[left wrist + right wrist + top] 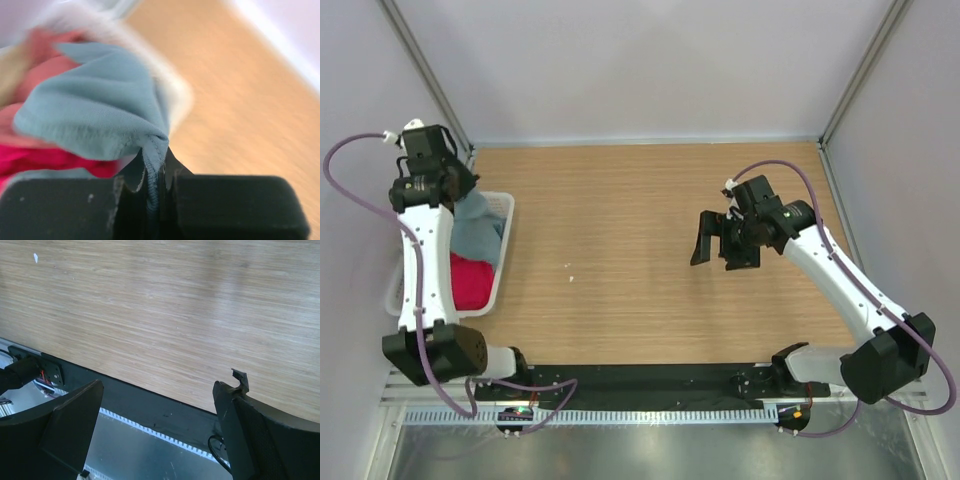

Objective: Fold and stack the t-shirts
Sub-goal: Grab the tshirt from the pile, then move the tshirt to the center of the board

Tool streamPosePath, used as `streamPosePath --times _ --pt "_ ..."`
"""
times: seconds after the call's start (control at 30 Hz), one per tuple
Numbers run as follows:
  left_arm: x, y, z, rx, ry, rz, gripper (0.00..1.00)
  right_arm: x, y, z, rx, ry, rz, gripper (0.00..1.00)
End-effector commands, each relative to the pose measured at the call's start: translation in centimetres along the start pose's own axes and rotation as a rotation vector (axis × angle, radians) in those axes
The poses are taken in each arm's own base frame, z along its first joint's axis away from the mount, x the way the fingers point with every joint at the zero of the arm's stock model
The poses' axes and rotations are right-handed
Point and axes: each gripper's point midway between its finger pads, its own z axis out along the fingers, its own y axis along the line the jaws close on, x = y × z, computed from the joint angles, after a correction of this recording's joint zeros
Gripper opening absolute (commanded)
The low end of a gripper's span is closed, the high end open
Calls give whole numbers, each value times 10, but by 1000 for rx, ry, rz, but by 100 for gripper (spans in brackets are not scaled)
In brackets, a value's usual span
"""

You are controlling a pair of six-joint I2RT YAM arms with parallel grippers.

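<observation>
Pinch on the grey-teal t-shirt point(95, 110) over the white basket point(507, 236).
The left end effector point(155, 172) is clamped tight on a hemmed fold of that shirt, and the rest of the cloth spills away from its fingertips into the basket. A crimson-pink shirt point(470, 282) lies just beneath the fold. The right end effector point(724, 246) hangs above the worktop point(610, 230) with jaws wide apart, well away from the shirts.

The table point(640, 200) is light tan with a fine straight wood grain. The basket point(509, 210) at the table's left edge is white. The grey-teal t-shirt point(95, 110) is plain and muted; the crimson-pink t-shirt point(470, 283) is plain and saturated. A blurred third t-shirt point(47, 70) appears salmon pink.
</observation>
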Motion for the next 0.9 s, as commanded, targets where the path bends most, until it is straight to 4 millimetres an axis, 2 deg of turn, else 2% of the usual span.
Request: streamPosePath --times 0.0,0.03,0.07,0.13,0.17,0.23,0.27,0.33,0.37,0.53,0.57,0.63,0.67,0.7,0.73,0.8,0.83,0.87 --pt "-33 -94 -88 426 -148 -121 0 -9 7 -8 -9 0 -22 99" --pt "-48 -116 -107 520 -215 -160 0 -8 6 -10 0 11 -22 99" --pt "-42 -139 -127 610 -218 -165 0 -12 8 -13 0 -3 -31 99" --pt "-46 -171 -171 742 -263 -160 0 -14 6 -16 20 -8 -31 99" --pt "-27 -198 -197 827 -234 -106 0 -18 7 -20 27 -26 -33 99" --pt "-18 -219 -223 880 -255 -32 0 -20 0 -25 79 -36 -14 99" --pt "8 -235 -244 942 -214 19 0 -26 3 -32 81 -57 -17 99" --pt "33 -245 -249 950 -180 54 0 -32 -3 -41 130 -91 0 99" --pt "53 -253 -257 982 -140 84 0 -39 0 -52 133 -128 -2 99" --pt "113 -277 -252 1004 16 182 1 -49 1 -78 161 -203 -4 99" --pt "138 -292 -244 1023 96 236 8 -50 1 -82 162 -212 -7 99" --pt "170 -301 -233 1007 201 321 10 -47 1 -85 161 -212 -3 99" --pt "199 -314 -232 1026 283 381 11 -49 -6 -86 195 -229 1 99" --pt "218 -317 -226 1011 344 412 7 -48 -7 -87 201 -231 3 99" --pt "236 -322 -232 1026 389 434 2 -47 -9 -89 207 -237 7 99" --pt "265 -333 -232 1044 428 469 0 -45 -16 -92 243 -242 15 99" --pt "276 -338 -242 1071 436 486 0 -47 -19 -96 261 -254 20 99" --pt "282 -341 -243 1072 445 496 0 -47 -22 -99 282 -262 30 99"
